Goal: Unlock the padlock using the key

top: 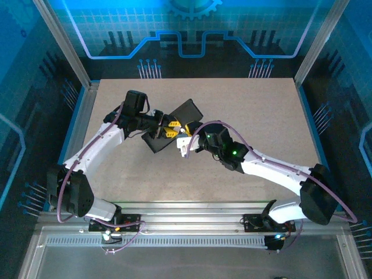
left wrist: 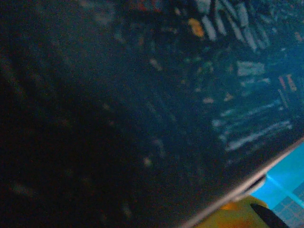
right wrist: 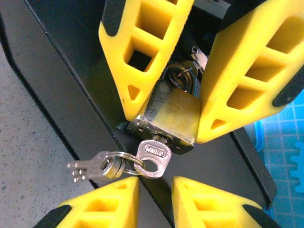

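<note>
A brass padlock [right wrist: 173,111] hangs at the dark box's hasp, and my left gripper [right wrist: 172,121] is shut on its body from both sides with its yellow fingers [right wrist: 128,61]. The silvery key [right wrist: 154,156] is pushed into the keyhole on the lock's underside. A ring with spare keys [right wrist: 97,166] dangles from it to the left. My right gripper [right wrist: 156,202] stands open just below the key's head, not touching it. In the top view the left gripper [top: 171,129] and the right gripper [top: 185,144] meet at the box [top: 187,111] in mid-table.
The dark box's lid [left wrist: 142,104] sits right up against the left wrist camera, with a yellow finger [left wrist: 235,216] at its lower edge. The box [right wrist: 61,80] lies on the speckled beige table [top: 256,116]. Metal frame rails [top: 192,224] border the near edge.
</note>
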